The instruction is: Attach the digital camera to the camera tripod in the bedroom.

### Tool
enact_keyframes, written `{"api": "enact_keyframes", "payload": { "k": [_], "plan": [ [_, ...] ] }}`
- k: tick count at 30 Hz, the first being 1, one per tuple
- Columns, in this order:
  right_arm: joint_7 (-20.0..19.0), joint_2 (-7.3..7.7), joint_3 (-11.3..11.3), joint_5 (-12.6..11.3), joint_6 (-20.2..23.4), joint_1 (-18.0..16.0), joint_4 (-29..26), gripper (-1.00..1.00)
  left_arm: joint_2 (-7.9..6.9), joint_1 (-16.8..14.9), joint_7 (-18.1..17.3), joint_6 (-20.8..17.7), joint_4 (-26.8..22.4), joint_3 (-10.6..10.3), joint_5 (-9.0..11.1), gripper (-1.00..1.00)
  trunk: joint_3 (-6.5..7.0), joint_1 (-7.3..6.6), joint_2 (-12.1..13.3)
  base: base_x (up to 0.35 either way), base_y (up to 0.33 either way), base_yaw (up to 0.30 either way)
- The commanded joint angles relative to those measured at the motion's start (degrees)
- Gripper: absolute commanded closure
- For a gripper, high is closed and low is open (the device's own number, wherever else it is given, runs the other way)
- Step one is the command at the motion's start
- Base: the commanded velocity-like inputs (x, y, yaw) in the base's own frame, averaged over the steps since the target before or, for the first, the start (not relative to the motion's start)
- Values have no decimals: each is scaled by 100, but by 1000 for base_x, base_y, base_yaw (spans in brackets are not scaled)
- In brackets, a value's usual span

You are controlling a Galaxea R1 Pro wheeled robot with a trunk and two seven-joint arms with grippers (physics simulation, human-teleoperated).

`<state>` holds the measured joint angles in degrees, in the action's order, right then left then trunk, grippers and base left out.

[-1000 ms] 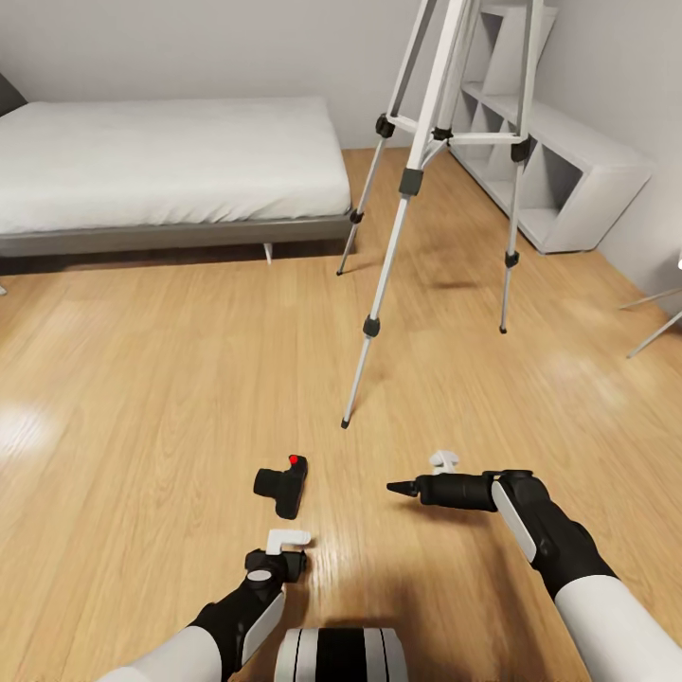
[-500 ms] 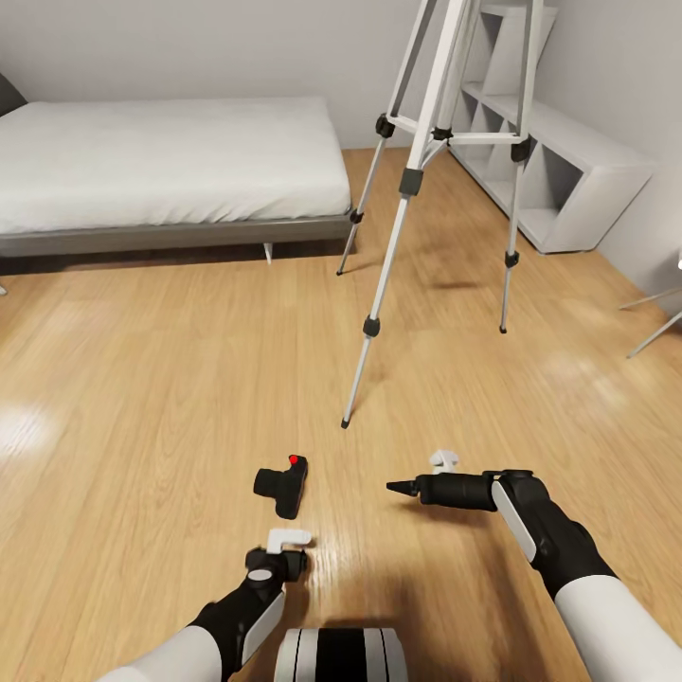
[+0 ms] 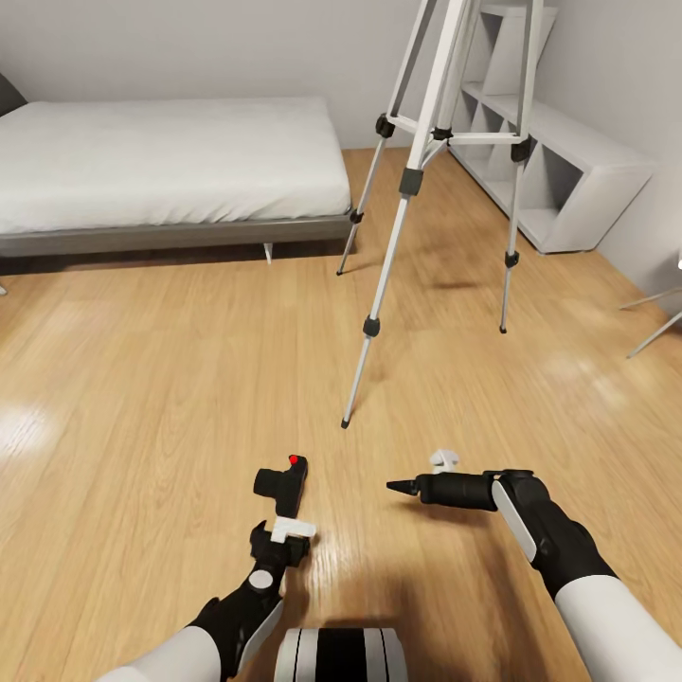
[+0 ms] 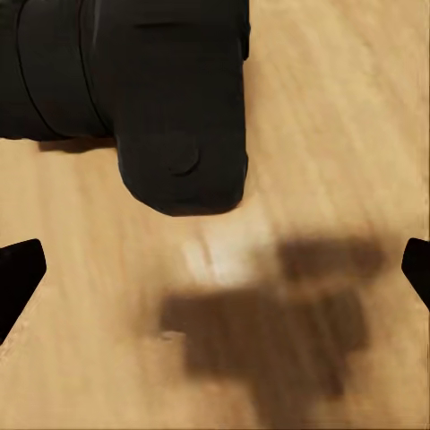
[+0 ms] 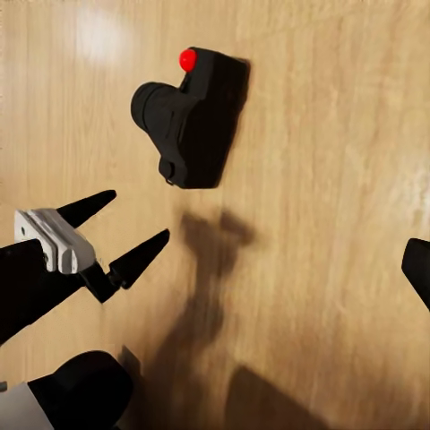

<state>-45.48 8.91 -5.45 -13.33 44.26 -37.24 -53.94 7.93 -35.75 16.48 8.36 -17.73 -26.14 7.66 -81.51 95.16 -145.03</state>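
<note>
Digital camera [image 3: 282, 485], lens leftward

Non-task surroundings, my head camera.
I see a white bed [image 3: 170, 161] at far left, white cubby shelf [image 3: 559, 180] along the right wall, wood floor [image 3: 142, 398].

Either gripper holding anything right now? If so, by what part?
Nothing held. The left gripper is open just short of the digital camera, which lies on the wood floor. The right gripper grips nothing.

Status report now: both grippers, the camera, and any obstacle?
Left gripper open, just short of digital camera. Right gripper empty, open, beside it. Camera on floor, ungrasped. Tripod ahead; path clear.
</note>
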Motion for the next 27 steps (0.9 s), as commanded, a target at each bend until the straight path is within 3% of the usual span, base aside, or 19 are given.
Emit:
{"api": "enact_keyframes", "payload": {
  "k": [1, 7, 27],
  "plan": [
    [8, 5, -10, -28, 30, -3, -3, -100, -2, -4, 30, 96, 17, -49, 48, -100, -4, -1, -1, 0, 0, 0],
    [23, 2, -16, -29, 30, -3, -3, -100, -10, -4, 24, 308, 75, -41, 21, -100, -4, -1, -1, 0, 0, 0],
    [55, -2, -17, -20, 21, 0, -3, -100, 9, -3, 93, 333, 85, -17, 126, -100, -4, -1, -1, 0, 0, 0]
  ]
}}
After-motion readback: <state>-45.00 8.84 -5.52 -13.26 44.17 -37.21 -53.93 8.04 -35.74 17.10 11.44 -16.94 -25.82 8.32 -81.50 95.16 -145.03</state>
